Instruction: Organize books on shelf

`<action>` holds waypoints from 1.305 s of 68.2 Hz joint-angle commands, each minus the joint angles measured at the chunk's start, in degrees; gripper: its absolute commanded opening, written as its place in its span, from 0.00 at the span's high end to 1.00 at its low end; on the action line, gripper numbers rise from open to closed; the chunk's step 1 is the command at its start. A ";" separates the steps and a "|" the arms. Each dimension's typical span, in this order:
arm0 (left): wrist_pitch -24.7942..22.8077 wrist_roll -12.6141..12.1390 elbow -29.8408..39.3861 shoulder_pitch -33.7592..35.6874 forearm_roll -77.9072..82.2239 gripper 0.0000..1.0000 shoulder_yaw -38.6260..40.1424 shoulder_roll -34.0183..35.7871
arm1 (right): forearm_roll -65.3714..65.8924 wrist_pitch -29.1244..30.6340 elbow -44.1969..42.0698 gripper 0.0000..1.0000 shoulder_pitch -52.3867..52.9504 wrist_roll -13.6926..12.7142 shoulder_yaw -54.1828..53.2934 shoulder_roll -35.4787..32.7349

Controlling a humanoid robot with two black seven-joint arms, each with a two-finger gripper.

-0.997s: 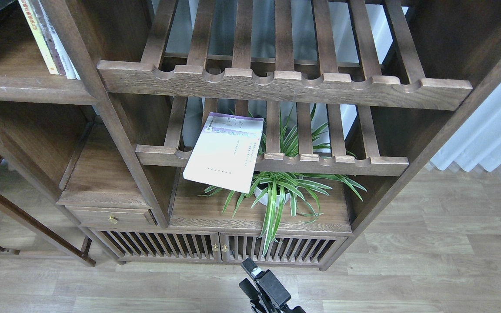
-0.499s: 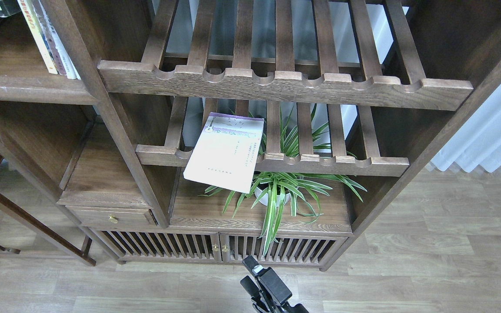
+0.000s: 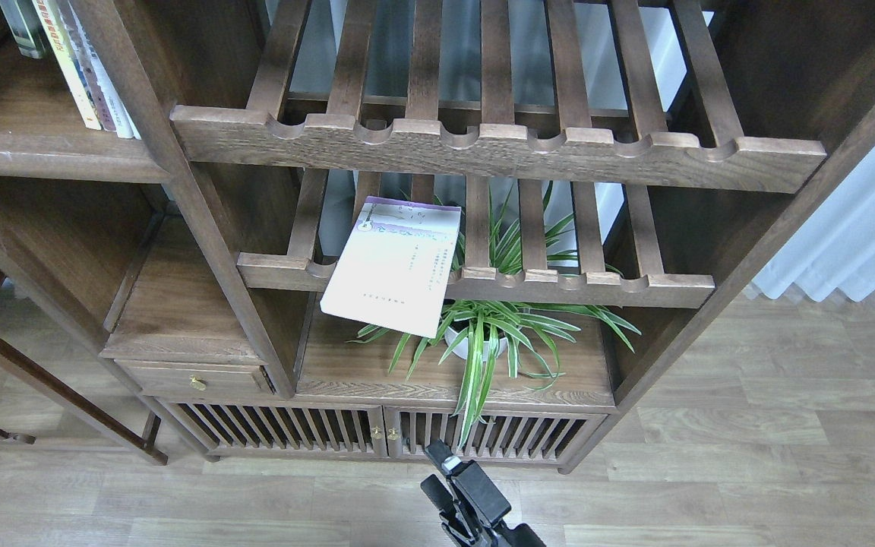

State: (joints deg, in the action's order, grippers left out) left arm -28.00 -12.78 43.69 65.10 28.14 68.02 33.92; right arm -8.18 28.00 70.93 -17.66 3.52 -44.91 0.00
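The thin lavender-white book lies flat on the lower slatted rack, with its near corner hanging over the front rail. On the flat dark-brown shelf at the upper left, several thin books stand upright and lean a little. A grey-green book edge shows at the top left corner, above that shelf. What holds it is out of view. My right gripper is low at the bottom centre over the floor, far below the books, with its fingers apart and empty. My left gripper is out of view.
An upper slatted rack juts out above the lavender book. A potted spider plant stands on the board under the lower rack. A small drawer and slatted cabinet doors sit below. A white curtain hangs at the right.
A grey-green book edge has come down into view at the top left, above the flat shelf. My right gripper has hardly moved. The lavender book has not moved.
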 commanded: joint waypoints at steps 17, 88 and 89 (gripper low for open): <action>0.00 0.74 2.01 -2.52 -7.57 0.31 1.23 2.03 | 0.00 0.00 0.00 0.00 0.00 0.00 0.00 0.00; 0.00 0.65 35.85 -50.41 -22.95 0.14 23.29 7.57 | -0.09 0.00 -0.27 0.00 0.35 0.09 0.00 0.00; 0.00 0.65 36.37 -51.46 -23.12 0.14 23.47 7.30 | -0.17 0.00 -0.27 0.00 0.35 0.09 0.00 0.00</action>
State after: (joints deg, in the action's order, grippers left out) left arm -28.00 -12.12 76.89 19.87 6.39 90.49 42.52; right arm -8.17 28.00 70.67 -17.40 3.59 -44.91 0.00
